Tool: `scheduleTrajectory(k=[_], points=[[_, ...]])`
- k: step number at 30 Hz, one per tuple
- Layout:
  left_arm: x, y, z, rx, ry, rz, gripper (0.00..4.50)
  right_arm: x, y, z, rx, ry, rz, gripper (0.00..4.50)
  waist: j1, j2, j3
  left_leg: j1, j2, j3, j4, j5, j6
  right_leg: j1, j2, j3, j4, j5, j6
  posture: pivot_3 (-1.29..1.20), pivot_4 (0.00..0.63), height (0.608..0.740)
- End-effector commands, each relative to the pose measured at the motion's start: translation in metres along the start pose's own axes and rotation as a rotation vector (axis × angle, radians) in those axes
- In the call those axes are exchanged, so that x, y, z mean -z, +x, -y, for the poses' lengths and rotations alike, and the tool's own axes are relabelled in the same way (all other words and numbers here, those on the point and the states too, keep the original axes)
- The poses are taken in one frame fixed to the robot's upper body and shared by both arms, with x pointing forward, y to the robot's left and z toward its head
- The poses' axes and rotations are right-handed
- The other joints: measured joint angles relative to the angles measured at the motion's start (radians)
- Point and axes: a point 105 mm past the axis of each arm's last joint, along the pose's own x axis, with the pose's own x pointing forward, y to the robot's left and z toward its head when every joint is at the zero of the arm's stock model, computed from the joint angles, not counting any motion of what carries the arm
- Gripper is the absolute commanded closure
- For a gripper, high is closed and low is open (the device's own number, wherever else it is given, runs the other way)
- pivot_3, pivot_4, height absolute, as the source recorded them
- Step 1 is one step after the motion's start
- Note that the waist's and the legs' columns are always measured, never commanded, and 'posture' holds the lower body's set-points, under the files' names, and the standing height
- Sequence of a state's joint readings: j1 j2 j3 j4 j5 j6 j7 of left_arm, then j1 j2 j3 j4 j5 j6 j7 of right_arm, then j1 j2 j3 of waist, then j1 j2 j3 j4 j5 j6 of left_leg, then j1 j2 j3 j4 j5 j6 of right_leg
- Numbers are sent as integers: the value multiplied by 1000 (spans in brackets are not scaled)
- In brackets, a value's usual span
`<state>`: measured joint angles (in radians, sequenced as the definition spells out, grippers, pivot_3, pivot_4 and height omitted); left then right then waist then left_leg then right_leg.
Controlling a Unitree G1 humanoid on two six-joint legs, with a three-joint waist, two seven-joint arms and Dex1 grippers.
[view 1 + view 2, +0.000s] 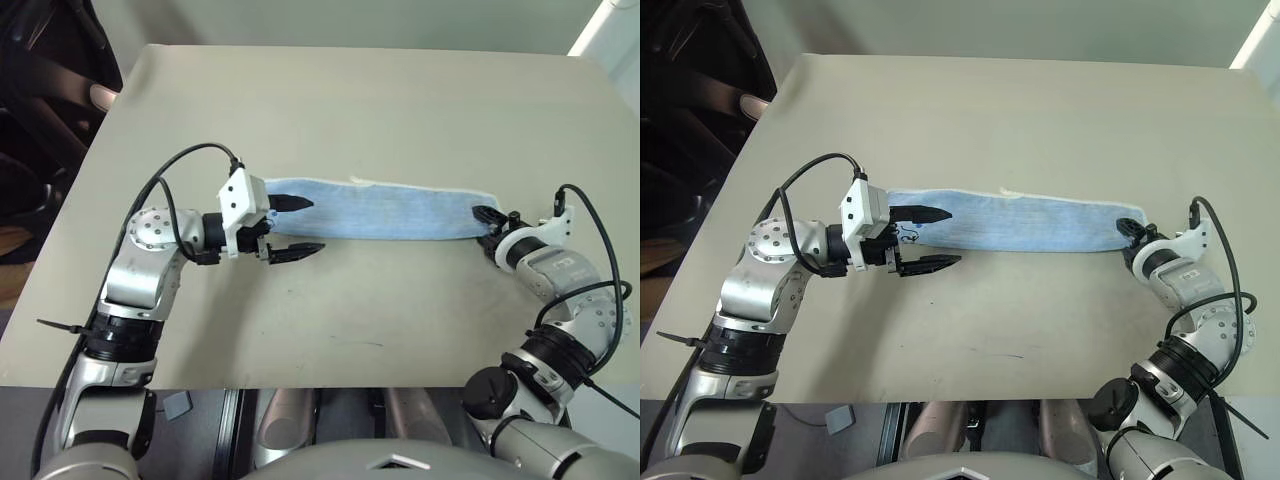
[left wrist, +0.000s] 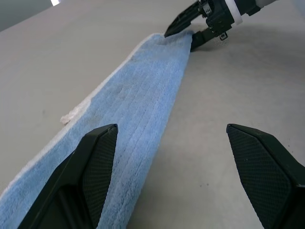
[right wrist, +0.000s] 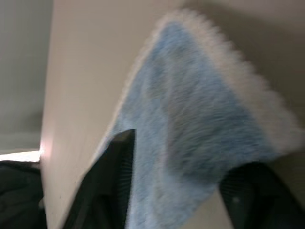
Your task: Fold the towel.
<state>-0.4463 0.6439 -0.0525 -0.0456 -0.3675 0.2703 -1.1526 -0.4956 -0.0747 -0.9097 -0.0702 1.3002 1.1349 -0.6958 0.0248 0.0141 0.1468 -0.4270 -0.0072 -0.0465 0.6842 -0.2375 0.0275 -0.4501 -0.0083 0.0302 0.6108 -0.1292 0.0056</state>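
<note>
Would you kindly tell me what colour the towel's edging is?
White, along the light-blue towel; the left eye view shows it best.

A broad, matte beige tabletop (image 1: 400, 110) with rounded far corners takes up most of the scene, its surface plain apart from a few faint scuffs near the front edge. Beyond its far edge runs a pale grey-green floor or wall (image 1: 350, 20) (hard to tell which). Dark, shadowed furniture (image 1: 45, 90) stands to the left, and a bright white strip (image 1: 610, 25) catches light at the far right corner.

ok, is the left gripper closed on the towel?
No. The left gripper stands open over the towel end, one finger above it, one off its edge.
</note>
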Motion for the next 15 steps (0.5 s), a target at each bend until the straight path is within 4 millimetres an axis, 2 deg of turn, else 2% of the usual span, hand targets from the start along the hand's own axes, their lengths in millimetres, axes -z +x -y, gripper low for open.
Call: scheduleTrajectory(k=[1,3,4,6,10,12,15], points=[[-10,0,3,10,36,23,554,-17,-5,-1,6,-9,74,3544,0,0,0,-1,0,0,0,0,0,-1,0,0,0,0,0,0,150,735],[-9,1,3,10,36,24,554,-26,-8,-3,2,-32,112,4260,-1,0,0,-4,0,1,0,-1,-1,-5,0,0,1,1,2,0,150,735],[-9,1,3,11,36,25,554,-30,-9,-4,-2,-45,128,4454,-1,0,0,-4,0,1,-1,-1,-1,-6,0,0,1,5,8,0,150,735],[-9,2,4,11,34,26,554,-41,-13,-10,-29,-93,159,4454,-1,0,0,-6,1,1,-1,-1,-1,-8,0,-1,1,6,9,0,150,735],[-7,3,6,15,32,26,554,-55,-21,-38,-113,-349,201,4454,-1,1,0,-8,1,1,-1,-1,-1,-10,0,-1,0,6,9,0,150,735],[-7,4,6,16,32,25,554,-52,-23,-56,-159,-541,192,4454,-2,1,0,-8,1,2,-1,-1,-1,-10,0,-1,0,6,9,0,150,735],[-7,5,6,17,31,26,554,-44,-23,-71,-198,-743,163,4454,-4,1,0,-8,2,2,-1,-1,-1,-10,0,-1,1,7,8,0,150,735]])
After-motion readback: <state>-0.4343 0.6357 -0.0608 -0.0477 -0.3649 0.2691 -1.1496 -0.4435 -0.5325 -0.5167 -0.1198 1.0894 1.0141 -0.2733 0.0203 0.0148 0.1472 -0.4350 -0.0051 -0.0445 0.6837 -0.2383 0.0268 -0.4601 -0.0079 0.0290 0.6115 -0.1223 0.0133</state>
